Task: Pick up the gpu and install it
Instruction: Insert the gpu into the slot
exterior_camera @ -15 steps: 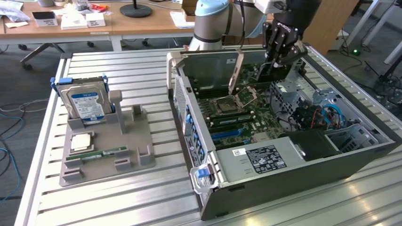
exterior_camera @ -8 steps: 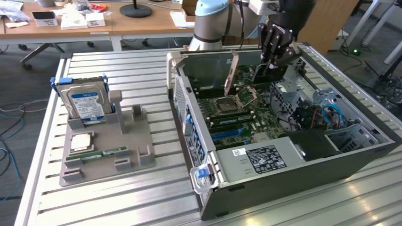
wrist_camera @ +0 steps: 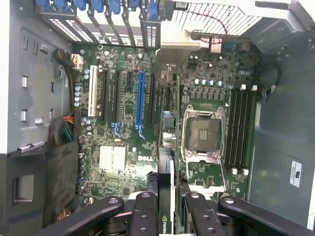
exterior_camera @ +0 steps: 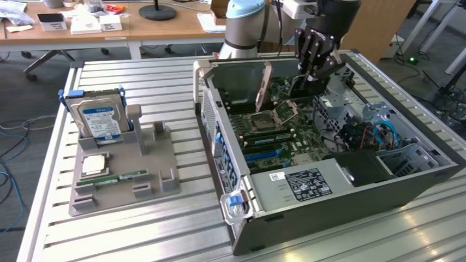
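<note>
The gpu (wrist_camera: 166,147) is a thin card seen edge-on in the wrist view, with its silver end bracket (wrist_camera: 173,46) toward the slotted rear wall of the case. My gripper (wrist_camera: 167,209) is shut on its near end, one black finger (wrist_camera: 142,211) on each side. The card hangs over the motherboard (wrist_camera: 123,162), between the long blue slot (wrist_camera: 140,98) and the open processor socket (wrist_camera: 203,132). In the exterior view, my gripper (exterior_camera: 311,73) reaches down into the far end of the open computer case (exterior_camera: 350,207), with the gpu (exterior_camera: 295,87) below it.
On the exterior view's left, a grey holder (exterior_camera: 124,185) carries a silver hard drive with a blue label (exterior_camera: 102,117), a processor chip (exterior_camera: 95,164) and a RAM stick (exterior_camera: 120,177). A power supply (exterior_camera: 306,183) fills the case's near end. Cables (wrist_camera: 66,130) lie beside the board.
</note>
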Available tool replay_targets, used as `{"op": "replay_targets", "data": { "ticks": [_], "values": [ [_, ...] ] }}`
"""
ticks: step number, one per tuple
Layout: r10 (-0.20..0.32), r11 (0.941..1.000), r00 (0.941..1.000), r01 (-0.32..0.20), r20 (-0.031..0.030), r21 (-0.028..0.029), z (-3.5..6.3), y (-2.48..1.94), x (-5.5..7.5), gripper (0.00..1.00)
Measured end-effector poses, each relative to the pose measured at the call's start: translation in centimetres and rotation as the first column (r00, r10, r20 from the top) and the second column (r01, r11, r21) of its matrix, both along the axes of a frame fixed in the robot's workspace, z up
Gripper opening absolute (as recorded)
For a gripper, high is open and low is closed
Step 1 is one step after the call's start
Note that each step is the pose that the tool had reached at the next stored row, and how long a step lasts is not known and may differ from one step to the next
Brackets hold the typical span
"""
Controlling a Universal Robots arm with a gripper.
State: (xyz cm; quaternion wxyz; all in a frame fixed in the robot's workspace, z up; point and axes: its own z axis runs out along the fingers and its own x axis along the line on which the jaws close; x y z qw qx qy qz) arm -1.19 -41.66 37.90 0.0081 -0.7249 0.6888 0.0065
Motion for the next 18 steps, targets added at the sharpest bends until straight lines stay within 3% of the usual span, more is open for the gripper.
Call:
{"op": "replay_targets", "data": {
  "ticks": [18],
  "values": [
    [0.000,1.0000,1.0000,0.000,0.0025,-0.0002,-1.32,0.00,-1.0,0.26]
  ]
}}
